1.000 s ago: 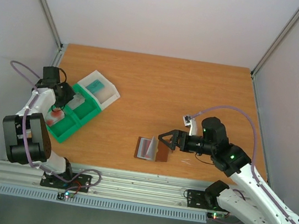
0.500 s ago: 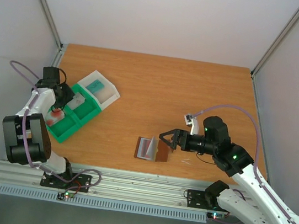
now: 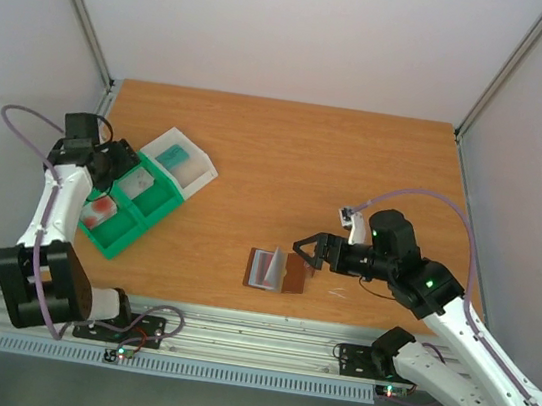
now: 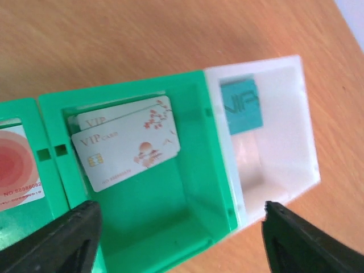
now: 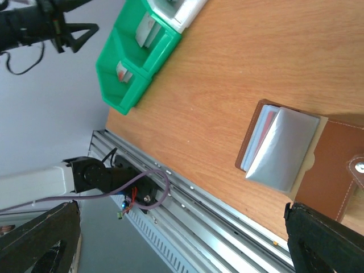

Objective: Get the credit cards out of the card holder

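Pale walls close in a wooden table, and near its front edge the card holder lies open and flat, one brown leather half toward the right arm and a grey flap raised over the other half. Under that flap, in the right wrist view, we see pale edges tucked into the pocket; we take them for cards not yet drawn out, though we cannot read them. The right gripper hangs just beside the holder's leather half, fingers spread and empty, pointing across the table toward the left arm's side. So the holder lies straight ahead of this claw and a little below it. Its long axis runs side to side along the table's front edge, roughly in line with the claw's reach, and the fold crosses that line. Far off to the left, the left gripper hovers over the green tray, its fingers also wide apart and gripping nothing. Below it two white VIP cards lie stacked in one compartment and a red card in the next. A teal card rests in the white box that butts against the tray. We judge the right arm to be much the nearer to the holder, the left being well apart from it. The pocket's contents sit beyond the flap from the right claw.
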